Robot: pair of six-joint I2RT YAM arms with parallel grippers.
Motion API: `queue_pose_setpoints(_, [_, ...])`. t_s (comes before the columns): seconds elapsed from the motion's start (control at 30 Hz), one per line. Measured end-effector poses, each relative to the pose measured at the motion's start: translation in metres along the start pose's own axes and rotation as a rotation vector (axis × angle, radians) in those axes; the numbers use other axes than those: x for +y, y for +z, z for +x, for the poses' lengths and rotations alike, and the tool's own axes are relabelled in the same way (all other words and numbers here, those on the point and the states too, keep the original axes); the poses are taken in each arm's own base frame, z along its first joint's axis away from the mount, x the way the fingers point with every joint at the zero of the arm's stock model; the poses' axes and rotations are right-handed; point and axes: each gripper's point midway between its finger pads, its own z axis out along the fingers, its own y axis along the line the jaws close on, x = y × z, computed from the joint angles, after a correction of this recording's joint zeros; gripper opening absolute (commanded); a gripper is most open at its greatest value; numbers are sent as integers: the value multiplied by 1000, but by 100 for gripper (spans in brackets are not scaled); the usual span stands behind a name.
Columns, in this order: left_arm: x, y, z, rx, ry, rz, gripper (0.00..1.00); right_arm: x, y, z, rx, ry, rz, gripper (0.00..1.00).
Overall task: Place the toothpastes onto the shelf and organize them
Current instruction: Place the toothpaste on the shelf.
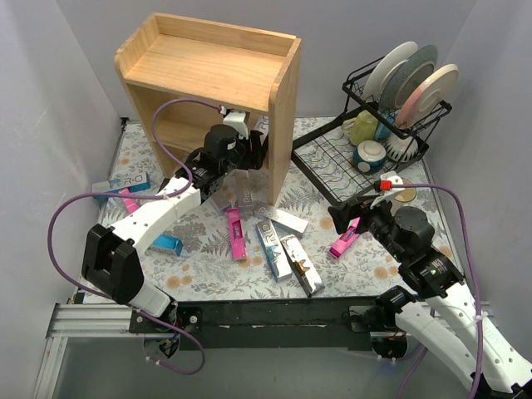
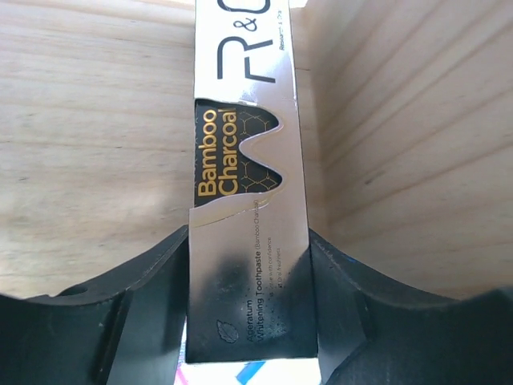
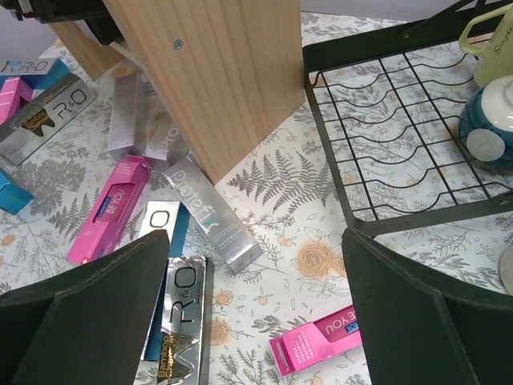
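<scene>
Inside wooden shelf (image 2: 96,144), left hand (image 2: 248,277) clamps charcoal toothpaste box (image 2: 244,152).

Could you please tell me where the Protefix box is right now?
In the right wrist view, the Protefix box lies flat on the table by the shelf's near corner, between a pink box and the dish rack.

Left wrist view: silver box (image 2: 248,160) reads "R&O", "Bamboo Charcoal", "Whitening Toothpaste". Right wrist view, on surface (image 3: 276,233): grey box (image 3: 212,220) "Protefix"; pink box (image 3: 108,210) "BE YOU"; 2nd silver box (image 3: 183,317) "R&O", "Bamboo Charcoal".
</scene>
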Motion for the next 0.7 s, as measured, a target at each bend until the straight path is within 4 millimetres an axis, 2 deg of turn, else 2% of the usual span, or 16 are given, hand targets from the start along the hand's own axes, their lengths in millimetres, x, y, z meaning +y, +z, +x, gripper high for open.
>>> queue_pose_setpoints(0.23, [-12, 0, 0, 2, -34, 56, 72, 1, 1, 1, 6, 4, -3, 97])
queue_pose_setpoints(0.7, [-19, -12, -4, -12, -67, 92, 72, 4, 3, 5, 24, 12, -22, 96])
